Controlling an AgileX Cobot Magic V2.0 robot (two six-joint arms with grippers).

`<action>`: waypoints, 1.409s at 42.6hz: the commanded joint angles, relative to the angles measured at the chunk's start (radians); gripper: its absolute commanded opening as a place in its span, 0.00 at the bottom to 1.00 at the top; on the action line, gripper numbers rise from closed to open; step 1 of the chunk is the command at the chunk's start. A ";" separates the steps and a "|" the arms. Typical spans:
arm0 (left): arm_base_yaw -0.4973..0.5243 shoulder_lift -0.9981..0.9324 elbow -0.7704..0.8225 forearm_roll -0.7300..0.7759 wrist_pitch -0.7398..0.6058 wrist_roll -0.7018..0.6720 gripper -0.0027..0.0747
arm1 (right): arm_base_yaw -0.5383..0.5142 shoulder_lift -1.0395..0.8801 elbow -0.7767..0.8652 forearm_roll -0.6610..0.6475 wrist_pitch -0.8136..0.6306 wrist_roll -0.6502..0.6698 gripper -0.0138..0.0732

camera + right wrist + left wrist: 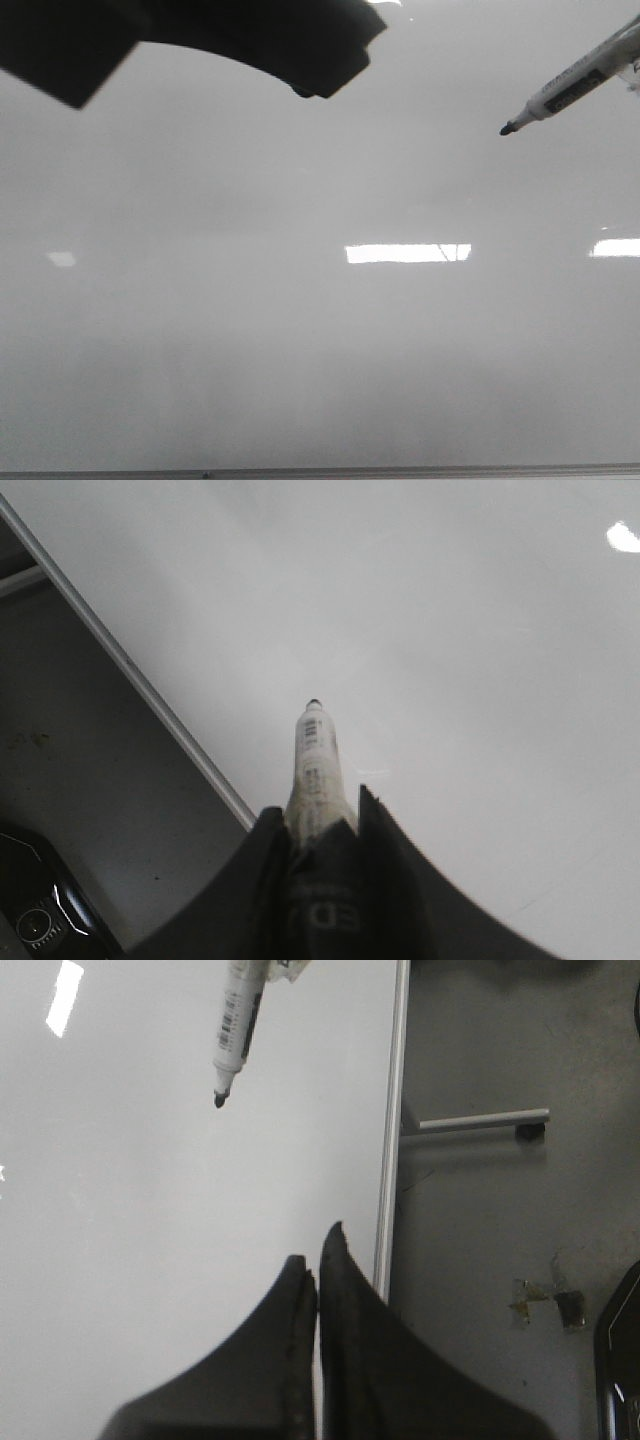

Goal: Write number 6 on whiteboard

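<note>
You have the whiteboard (320, 350) filling the front view as a glossy pale grey sheet, and no marker stroke can be made out on it in any of the three views; the only bright marks on its surface are rectangular light reflections (407, 253). A thin metal edge strip (400, 470) runs along the near side of the board in the front view, and the same kind of strip (390, 1160) borders the board in the left wrist view. Your right gripper (322, 815) is pinching a white marker (316, 770) between its two dark fingers, the barrel projecting forward with its dark tip (314, 701) bare. In the front view that marker (575, 85) enters from the upper right, tilted, its tip (507, 129) pointing down toward the left over the board; whether the tip touches the surface cannot be told. Your left gripper (318, 1260) has its fingers pressed together with nothing between them, sitting over the board close to the edge strip. In the front view a dark part of the left arm (200, 40) crosses the upper left. Beyond the board's edge you see a grey floor (500, 1240), a metal frame leg (475, 1121) on it, and a dark device (40, 910) low at one corner of the right wrist view.
</note>
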 commanded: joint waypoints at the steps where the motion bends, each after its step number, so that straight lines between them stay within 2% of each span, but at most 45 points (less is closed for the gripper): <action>1: 0.010 -0.093 0.031 -0.022 -0.122 -0.078 0.01 | -0.008 -0.007 -0.024 0.027 -0.097 -0.001 0.08; 9: 0.073 -0.333 0.266 -0.171 -0.357 -0.117 0.01 | -0.008 0.074 -0.027 0.197 -0.229 -0.015 0.08; 14: 0.077 -0.498 0.406 -0.242 -0.465 -0.117 0.01 | -0.001 0.171 -0.028 0.307 -0.324 -0.056 0.08; 22: 0.077 -0.683 0.526 -0.260 -0.475 -0.117 0.01 | 0.029 0.299 -0.033 0.475 -0.494 -0.181 0.08; 26: 0.077 -0.720 0.546 -0.260 -0.475 -0.117 0.01 | 0.058 0.363 -0.077 0.535 -0.495 -0.249 0.08; 42: 0.077 -0.723 0.546 -0.260 -0.475 -0.117 0.01 | 0.057 0.588 -0.343 0.557 -0.481 -0.279 0.08; 54: 0.077 -0.723 0.546 -0.260 -0.475 -0.117 0.01 | 0.057 0.699 -0.407 0.585 -0.504 -0.279 0.08; 60: 0.077 -0.723 0.546 -0.260 -0.475 -0.117 0.01 | 0.063 0.751 -0.416 0.590 -0.464 -0.279 0.08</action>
